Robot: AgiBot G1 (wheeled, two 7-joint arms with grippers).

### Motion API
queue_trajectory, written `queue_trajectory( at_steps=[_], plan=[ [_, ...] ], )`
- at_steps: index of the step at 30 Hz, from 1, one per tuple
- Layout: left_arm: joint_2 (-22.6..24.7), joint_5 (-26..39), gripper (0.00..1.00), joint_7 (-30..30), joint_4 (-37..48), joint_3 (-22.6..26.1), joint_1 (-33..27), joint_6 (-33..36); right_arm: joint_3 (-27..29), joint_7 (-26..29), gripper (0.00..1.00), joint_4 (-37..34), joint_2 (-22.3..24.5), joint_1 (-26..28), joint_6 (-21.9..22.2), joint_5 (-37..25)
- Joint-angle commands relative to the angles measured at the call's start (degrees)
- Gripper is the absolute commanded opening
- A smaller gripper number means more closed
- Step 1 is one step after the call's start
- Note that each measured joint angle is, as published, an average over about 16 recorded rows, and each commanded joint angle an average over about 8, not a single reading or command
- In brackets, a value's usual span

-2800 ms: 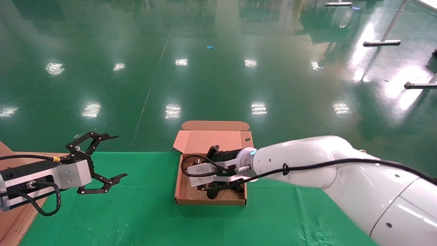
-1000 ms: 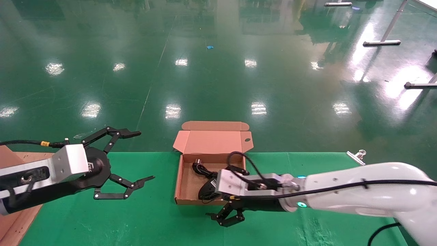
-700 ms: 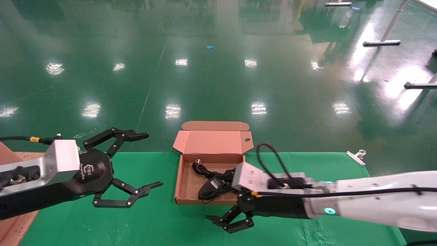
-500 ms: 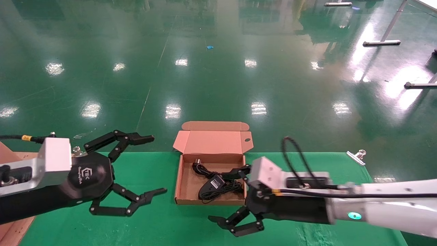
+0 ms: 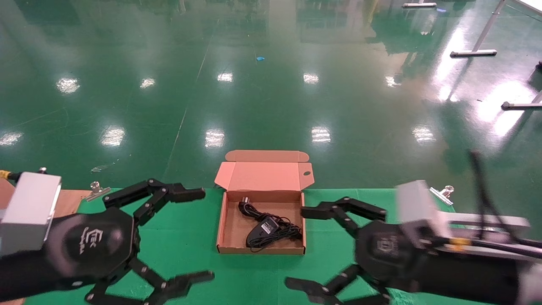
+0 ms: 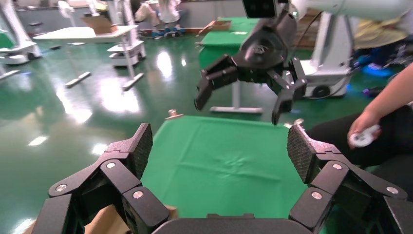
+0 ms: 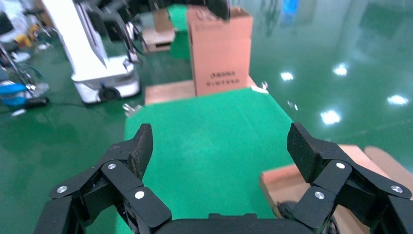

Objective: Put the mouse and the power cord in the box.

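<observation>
The box [image 5: 260, 250] stands open on the green table, lid flap raised at the back. Inside it the mouse [image 5: 259, 231] lies label up. The power cord [image 5: 249, 208] lies beside it, plug toward the box's back left corner. My left gripper [image 5: 202, 235] hangs open to the left of the box, holding nothing. My right gripper [image 5: 297, 248] hangs open just right of the box's front corner, also holding nothing. The right wrist view shows my right gripper [image 7: 220, 146] open over green cloth beside a corner of the box [image 7: 287, 183]. In the left wrist view my left gripper [image 6: 220, 146] faces the right gripper [image 6: 246, 95].
A flat brown board [image 5: 63, 203] lies at the table's left end. Metal clips [image 5: 96, 188] [image 5: 442, 192] hold the cloth at the back edge. A tall cardboard carton [image 7: 221, 48] stands beyond the table. A person's hand with a remote [image 6: 365, 134] is at the table's side.
The right gripper has lifted out of the box, opened and drawn back to the right. The left gripper has come closer and higher. The mouse and cord stay in the box.
</observation>
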Motion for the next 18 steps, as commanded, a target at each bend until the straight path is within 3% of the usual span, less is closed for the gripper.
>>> queue_trajectory(
  at_steps=[1,10,18],
  plan=[
    [-0.1,-0.3,1.00,-2.1,-0.9,-0.7,0.3,1.0,2.0,0.5,1.00,1.1,1.5,-1.1,-1.7,1.8],
    [-0.3,-1.1,1.00,-9.0,-4.0,-3.1,1.3,4.2,9.6,2.1,1.00,5.0,6.9,-5.0,-8.1,8.7],
    [-0.3,-1.2,1.00,-9.3,-4.1,-3.2,1.4,4.4,10.7,2.2,1.00,5.6,7.7,-5.6,-9.0,9.7]
  ],
)
